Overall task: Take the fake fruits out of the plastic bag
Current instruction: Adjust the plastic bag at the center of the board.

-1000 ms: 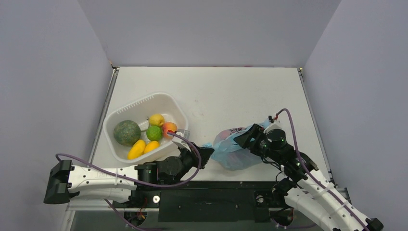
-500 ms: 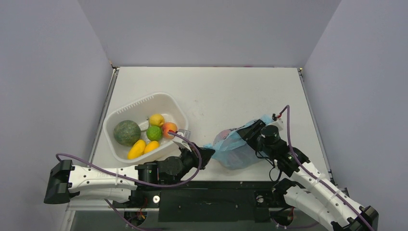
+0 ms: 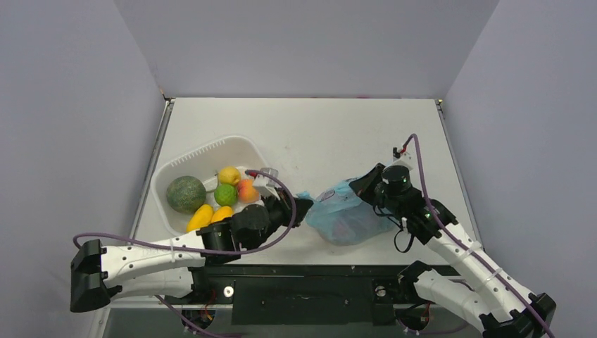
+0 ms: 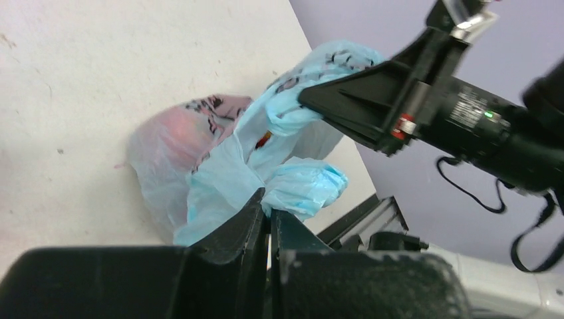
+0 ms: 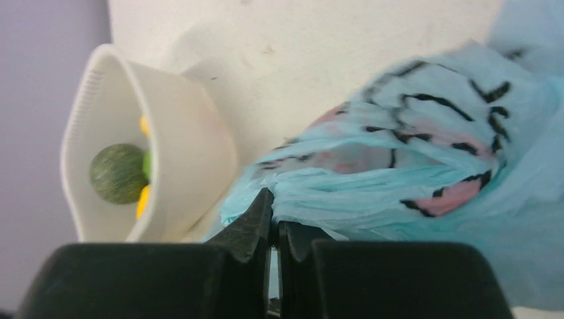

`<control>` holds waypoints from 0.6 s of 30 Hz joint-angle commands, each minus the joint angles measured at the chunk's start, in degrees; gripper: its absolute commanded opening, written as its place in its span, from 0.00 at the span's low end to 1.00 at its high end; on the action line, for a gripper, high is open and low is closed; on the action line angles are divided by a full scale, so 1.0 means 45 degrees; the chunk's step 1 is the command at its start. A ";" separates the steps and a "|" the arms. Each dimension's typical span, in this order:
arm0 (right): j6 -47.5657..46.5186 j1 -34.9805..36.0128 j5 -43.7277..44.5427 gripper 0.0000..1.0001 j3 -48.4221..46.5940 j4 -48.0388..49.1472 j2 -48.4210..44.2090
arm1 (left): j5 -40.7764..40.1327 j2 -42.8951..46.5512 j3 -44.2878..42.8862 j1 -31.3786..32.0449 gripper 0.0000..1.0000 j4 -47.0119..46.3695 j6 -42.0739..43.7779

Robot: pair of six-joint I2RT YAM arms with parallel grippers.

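Progress: early, by my reading. Both holds on the bag are made, and no fruit is out.

Nearest the bases, the left end effector (image 3: 299, 209) has its fingers pressed together on a fold of the thin translucent light-blue plastic bag (image 3: 348, 220) with pink prints and black lettering. The left wrist view shows film pinched at the tips with no gap. The right end effector (image 3: 360, 189) is likewise clamped narrow on a bunched piece of the same bag, on its opposite side. The right wrist view shows film running into the closed tips.

The bag lies on the white desk (image 3: 352, 134) towards the front edge, between the two arms, drawn sideways between the two holds. Whether its mouth is open I cannot tell.

The small glossy fake fruits (image 4: 174, 129) show only as a reddish blur through the film. Separate pieces cannot be counted. Not every red tint I can find sits inside the bag.

Farther back and left, a white slotted plastic tub (image 3: 204, 150) holds a large round green melon (image 3: 186, 193) with yellow, lime-green and peach-coloured pieces (image 3: 225, 193) beside it. By colour, none of these looks like the bagged red lot.

Left to do, as I judge it: spread the mouth, then bring each fruit out. That is practically the whole job.
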State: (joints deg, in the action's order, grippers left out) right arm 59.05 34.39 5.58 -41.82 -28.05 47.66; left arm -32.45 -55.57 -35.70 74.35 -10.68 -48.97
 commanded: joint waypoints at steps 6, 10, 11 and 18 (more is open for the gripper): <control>-0.2884 -0.4370 -0.5601 0.00 -0.4076 -0.0480 0.1752 | 0.4356 -0.1762 -0.4288 -0.4427 0.00 0.1637 0.0445; -0.3324 -0.5672 -0.6763 0.00 -0.5905 -0.0262 0.3714 | 0.6350 -0.3583 -0.5509 -0.6437 0.00 0.0891 0.0127; -0.3340 -0.6095 -0.6931 0.00 -0.6664 -0.0151 0.4416 | 0.6634 -0.3937 -0.6281 -0.7028 0.00 0.0845 0.0163; -0.3362 -0.7989 -0.8471 0.00 -1.1342 -0.0319 0.7386 | 1.0325 -0.8466 -1.2517 -0.9408 0.00 0.2561 0.0580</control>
State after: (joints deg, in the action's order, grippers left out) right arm 45.39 2.11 -26.65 -81.93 -31.29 78.70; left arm 1.17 -87.07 -77.03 36.69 -1.10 -47.59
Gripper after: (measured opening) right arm 0.006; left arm 0.006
